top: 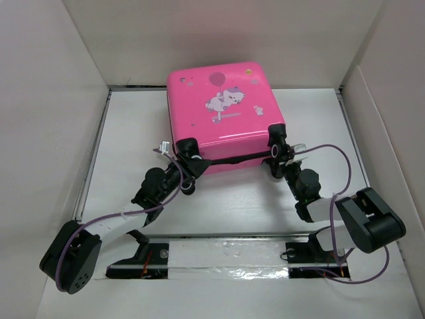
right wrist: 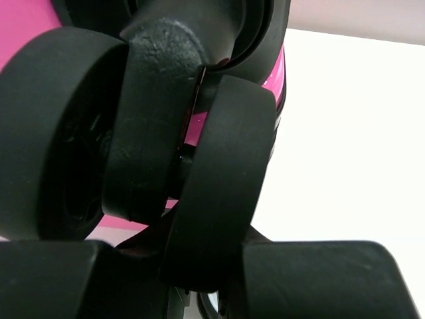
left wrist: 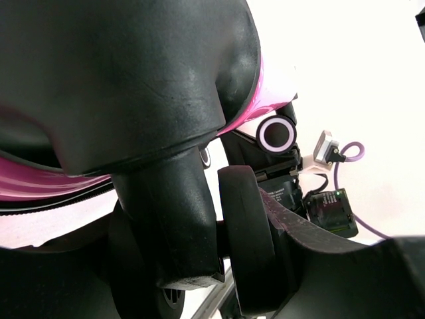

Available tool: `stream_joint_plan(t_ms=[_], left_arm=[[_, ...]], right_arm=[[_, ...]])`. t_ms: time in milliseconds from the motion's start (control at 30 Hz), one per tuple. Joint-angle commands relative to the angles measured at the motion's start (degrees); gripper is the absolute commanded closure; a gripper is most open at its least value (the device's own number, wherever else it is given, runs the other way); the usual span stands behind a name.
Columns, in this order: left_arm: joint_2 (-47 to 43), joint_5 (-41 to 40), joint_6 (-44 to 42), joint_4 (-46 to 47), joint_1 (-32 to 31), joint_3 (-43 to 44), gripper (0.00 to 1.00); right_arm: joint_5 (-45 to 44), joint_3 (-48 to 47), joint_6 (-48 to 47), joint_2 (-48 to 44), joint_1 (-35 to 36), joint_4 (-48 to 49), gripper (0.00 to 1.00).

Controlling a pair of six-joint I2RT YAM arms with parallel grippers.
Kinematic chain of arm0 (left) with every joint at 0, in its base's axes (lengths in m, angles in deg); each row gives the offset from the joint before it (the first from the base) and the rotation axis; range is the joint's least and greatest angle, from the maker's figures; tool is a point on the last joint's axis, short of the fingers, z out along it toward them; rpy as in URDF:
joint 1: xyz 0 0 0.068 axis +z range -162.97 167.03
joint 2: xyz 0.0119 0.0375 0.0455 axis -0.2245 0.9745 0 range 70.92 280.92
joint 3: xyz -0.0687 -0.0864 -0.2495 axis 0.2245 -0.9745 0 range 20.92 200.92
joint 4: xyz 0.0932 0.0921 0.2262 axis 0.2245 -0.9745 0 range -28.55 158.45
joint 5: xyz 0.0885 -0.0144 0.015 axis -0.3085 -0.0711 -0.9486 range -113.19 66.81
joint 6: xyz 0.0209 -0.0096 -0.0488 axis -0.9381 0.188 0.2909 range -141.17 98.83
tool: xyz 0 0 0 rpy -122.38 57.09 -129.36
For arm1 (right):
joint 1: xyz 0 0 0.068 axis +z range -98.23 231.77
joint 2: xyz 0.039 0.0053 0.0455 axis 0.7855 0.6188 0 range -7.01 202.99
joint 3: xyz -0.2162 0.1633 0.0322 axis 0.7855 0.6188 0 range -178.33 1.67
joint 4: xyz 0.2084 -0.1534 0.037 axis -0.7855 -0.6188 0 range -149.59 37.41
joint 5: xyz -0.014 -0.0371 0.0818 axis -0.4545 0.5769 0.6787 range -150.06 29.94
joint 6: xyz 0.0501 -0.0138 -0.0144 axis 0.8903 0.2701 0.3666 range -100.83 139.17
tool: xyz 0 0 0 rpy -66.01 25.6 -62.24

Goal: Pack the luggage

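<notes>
Pink luggage [top: 226, 106] shut, lying flat mid-far on white table [top: 232, 212]; white walls [top: 40, 133] close on L, R and behind.
Free room mostly on near side, betw case and arm bases. Left gripper [top: 186, 163] at near-L wheel [left wrist: 249, 239], right gripper [top: 282, 163] at near-R wheel [right wrist: 219, 179]. Wrist cams very close: both grippers are clenched.

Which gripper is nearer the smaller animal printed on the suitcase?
Right. The right gripper is at the suitcase's near right corner, nearest the smaller animal; the left gripper is at its near left corner.
</notes>
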Motion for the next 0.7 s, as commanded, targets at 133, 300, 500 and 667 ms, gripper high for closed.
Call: stream_joint_plan(t_ms=[133, 300, 500, 667], left_arm=[[0.16, 7.48, -6.21, 14.35, -1.03, 2.94, 1.0], [3.59, 5.82, -6.91, 16.21, -7.59, 7.33, 1.0], [6.5, 7.22, -4.28, 19.9, -8.32, 9.97, 1.0], [6.42, 7.32, -3.74, 20.79, -8.32, 9.72, 1.0]], right_arm=[[0.51, 0.27, 4.57, 6.3, 9.22, 26.22, 1.0], [-15.13, -4.11, 2.21, 20.14, 30.29, 34.1, 1.0], [-21.12, -13.79, -1.31, 29.15, 38.77, 33.78, 1.0], [-17.44, -14.85, -2.18, 27.07, 38.78, 30.35, 1.0]])
